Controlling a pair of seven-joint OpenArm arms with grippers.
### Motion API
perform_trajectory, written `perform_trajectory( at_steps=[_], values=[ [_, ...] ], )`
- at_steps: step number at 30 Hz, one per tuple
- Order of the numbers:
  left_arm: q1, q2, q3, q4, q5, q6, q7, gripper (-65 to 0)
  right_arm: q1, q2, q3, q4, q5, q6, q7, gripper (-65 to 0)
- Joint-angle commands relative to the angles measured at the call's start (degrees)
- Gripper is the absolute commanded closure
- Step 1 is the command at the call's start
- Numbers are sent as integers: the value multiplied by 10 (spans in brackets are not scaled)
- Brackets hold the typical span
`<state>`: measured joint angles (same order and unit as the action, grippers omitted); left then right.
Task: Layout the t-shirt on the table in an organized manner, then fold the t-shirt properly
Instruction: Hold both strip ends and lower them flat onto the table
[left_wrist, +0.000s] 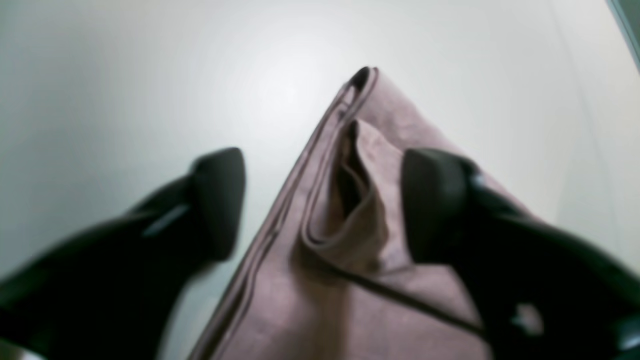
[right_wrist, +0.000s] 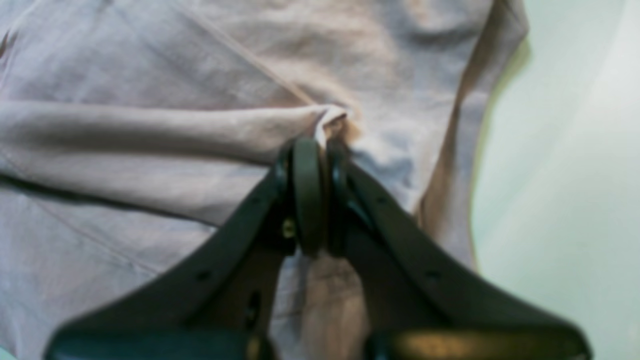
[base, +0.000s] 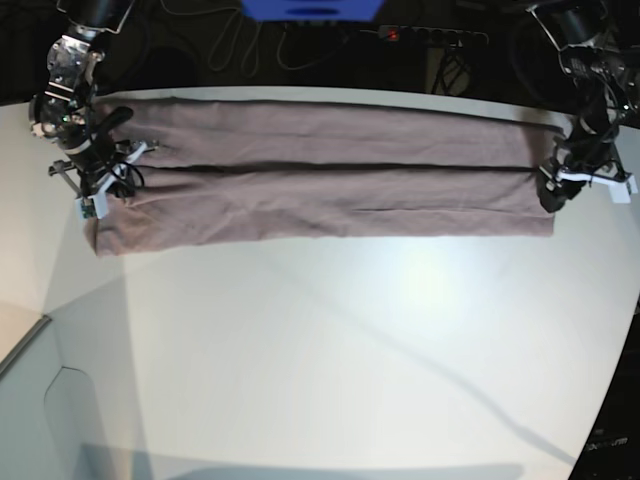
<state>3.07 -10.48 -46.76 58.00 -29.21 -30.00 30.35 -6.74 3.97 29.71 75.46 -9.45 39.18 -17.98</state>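
The plain mauve-brown soft fabric t-shirt (base: 320, 180) lies as a long folded band across the far part of the smooth white table (base: 330, 350), its layered edges running side to side. The right gripper (right_wrist: 320, 150) is clenched on a pinched ridge of the cloth near one end. At the other end the left gripper (left_wrist: 322, 205) stands released, its dark pads either side of a folded corner (the wrist view is blurred), gripping nothing.
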Motion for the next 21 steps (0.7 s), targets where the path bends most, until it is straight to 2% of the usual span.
perform_trajectory(
  at_steps=[1, 3, 5, 17, 18, 21],
  values=[
    [3, 3, 11, -3, 14, 7, 34, -357, 2, 6, 1, 10, 4, 8, 10, 0],
    [3, 4, 17, -3, 16, 7, 33, -283, 1, 6, 1, 10, 4, 8, 10, 0],
    [3, 5, 17, -3, 16, 7, 33, -247, 1, 6, 1, 10, 4, 8, 10, 0],
    [5, 5, 17, 2, 16, 7, 33, -237, 0, 6, 1, 10, 4, 8, 10, 0],
    [5, 5, 17, 2, 16, 7, 33, -217, 0, 6, 1, 10, 4, 8, 10, 0],
    [3, 4, 17, 2, 16, 7, 33, -89, 0, 6, 1, 10, 4, 8, 10, 0]
  ],
)
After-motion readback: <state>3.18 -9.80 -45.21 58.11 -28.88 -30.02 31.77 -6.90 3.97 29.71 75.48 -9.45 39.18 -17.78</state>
